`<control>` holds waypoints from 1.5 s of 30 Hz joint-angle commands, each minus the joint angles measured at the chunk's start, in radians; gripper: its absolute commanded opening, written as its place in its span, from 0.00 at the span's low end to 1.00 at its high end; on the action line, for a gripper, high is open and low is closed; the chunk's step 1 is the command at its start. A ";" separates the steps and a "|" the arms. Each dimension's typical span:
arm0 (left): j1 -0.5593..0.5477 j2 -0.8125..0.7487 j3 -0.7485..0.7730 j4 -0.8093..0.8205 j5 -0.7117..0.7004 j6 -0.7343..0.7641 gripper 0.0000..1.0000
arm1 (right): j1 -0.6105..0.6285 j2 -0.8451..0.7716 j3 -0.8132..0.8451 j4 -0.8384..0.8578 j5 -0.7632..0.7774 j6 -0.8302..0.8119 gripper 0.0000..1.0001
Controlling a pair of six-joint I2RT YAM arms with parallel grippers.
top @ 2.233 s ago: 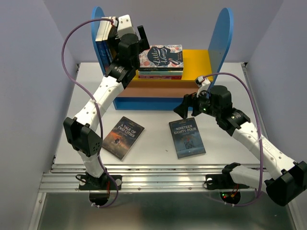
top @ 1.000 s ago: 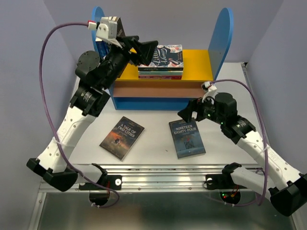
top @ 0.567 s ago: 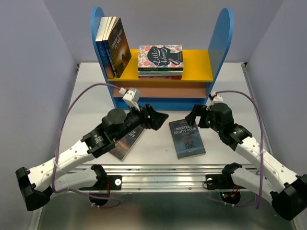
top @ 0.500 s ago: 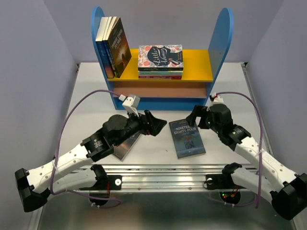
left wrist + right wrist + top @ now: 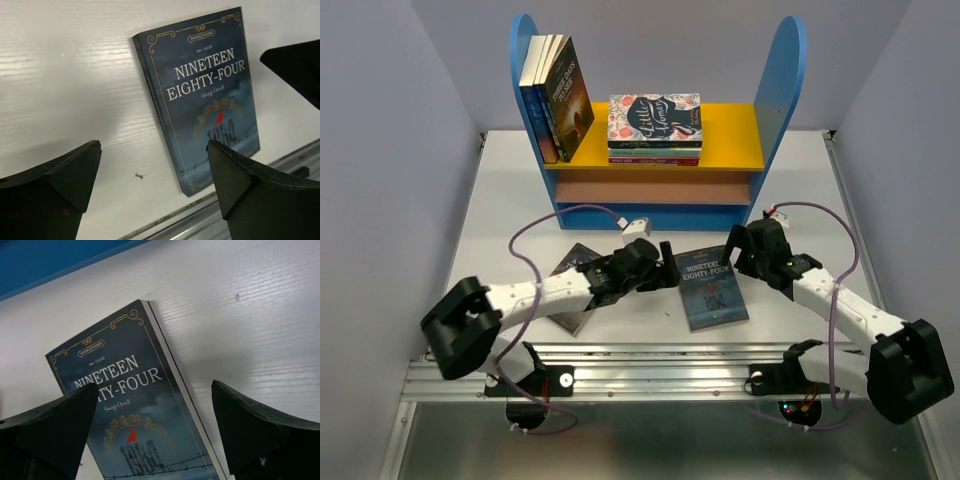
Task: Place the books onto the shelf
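Note:
The blue "Nineteen Eighty-Four" book (image 5: pixel 712 290) lies flat on the white table, front centre. My left gripper (image 5: pixel 666 268) is open just left of its spine. My right gripper (image 5: pixel 738 250) hovers open over its upper right corner. The left wrist view shows the book (image 5: pixel 205 95) ahead of the open left gripper (image 5: pixel 152 150). In the right wrist view the cover (image 5: pixel 135 410) lies between and below the open right gripper (image 5: pixel 155 387). A dark "Tale of Two Cities" book (image 5: pixel 567 265) lies partly under my left arm. Three books (image 5: pixel 552 95) stand at the left of the shelf (image 5: pixel 782 70).
A flat stack topped by the floral "Little Women" cover (image 5: pixel 655 122) lies on the shelf's yellow board (image 5: pixel 732 130). The shelf's blue base (image 5: pixel 50 260) is just beyond the book. The metal rail (image 5: pixel 650 370) runs along the table's near edge.
My left arm has swung down from the shelf's upper left to the table, and is still moving towards "Nineteen Eighty-Four". The right gripper has edged lower and closer to that book. Both stay open.

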State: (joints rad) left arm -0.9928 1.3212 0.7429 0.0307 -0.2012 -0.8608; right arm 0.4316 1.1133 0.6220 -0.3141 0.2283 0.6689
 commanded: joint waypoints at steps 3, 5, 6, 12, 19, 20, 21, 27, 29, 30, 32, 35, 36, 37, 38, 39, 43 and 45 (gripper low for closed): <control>0.029 0.235 0.211 -0.005 0.003 0.032 0.99 | -0.091 0.028 -0.042 0.043 -0.102 0.018 1.00; 0.042 0.272 0.233 0.008 0.041 0.040 0.99 | -0.114 0.020 -0.060 0.059 -0.153 0.017 1.00; 0.046 0.289 0.237 0.009 0.045 0.042 0.99 | -0.123 0.016 -0.070 0.064 -0.168 0.017 1.00; 0.065 0.388 0.248 0.008 0.085 0.048 0.99 | -0.149 0.013 -0.110 0.076 -0.219 0.008 1.00; 0.066 0.458 0.271 0.028 0.149 0.063 0.86 | -0.149 0.016 -0.136 0.081 -0.270 -0.009 1.00; 0.065 0.461 0.277 0.028 0.152 0.068 0.84 | -0.149 0.016 -0.140 0.082 -0.285 -0.011 1.00; 0.065 0.466 0.285 0.026 0.155 0.071 0.81 | -0.149 0.022 -0.145 0.083 -0.297 -0.011 1.00; 0.065 0.500 0.322 0.000 0.181 0.089 0.52 | -0.149 0.065 -0.153 0.098 -0.405 -0.012 1.00; 0.065 0.523 0.349 -0.029 0.181 0.095 0.49 | -0.149 0.079 -0.156 0.125 -0.476 -0.015 1.00; 0.063 0.529 0.357 -0.037 0.181 0.095 0.49 | -0.149 0.085 -0.153 0.132 -0.495 -0.011 1.00; 0.059 0.549 0.368 -0.069 0.184 0.086 0.40 | -0.149 0.097 -0.142 0.141 -0.536 -0.005 1.00; 0.057 0.576 0.391 -0.097 0.195 0.075 0.33 | -0.149 0.091 -0.121 0.158 -0.566 0.001 0.99; 0.056 0.587 0.400 -0.109 0.195 0.071 0.29 | -0.149 0.088 -0.111 0.161 -0.575 0.001 0.98; 0.056 0.590 0.404 -0.115 0.195 0.069 0.28 | -0.149 0.085 -0.104 0.161 -0.587 0.000 0.98; 0.056 0.592 0.408 -0.120 0.197 0.068 0.26 | -0.149 0.079 -0.094 0.161 -0.601 -0.005 0.98; 0.057 0.593 0.412 -0.133 0.195 0.063 0.25 | -0.149 0.068 -0.081 0.161 -0.633 -0.005 0.98; 0.052 0.582 0.406 -0.144 0.195 0.045 0.25 | -0.149 0.033 -0.048 0.162 -0.711 0.014 0.96; 0.049 0.579 0.400 -0.152 0.192 0.034 0.25 | -0.149 0.010 -0.038 0.162 -0.734 0.017 0.95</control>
State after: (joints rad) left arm -0.9211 1.8771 1.1412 -0.0517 -0.0330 -0.8036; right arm 0.2714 1.1831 0.5053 -0.2192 -0.3180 0.6514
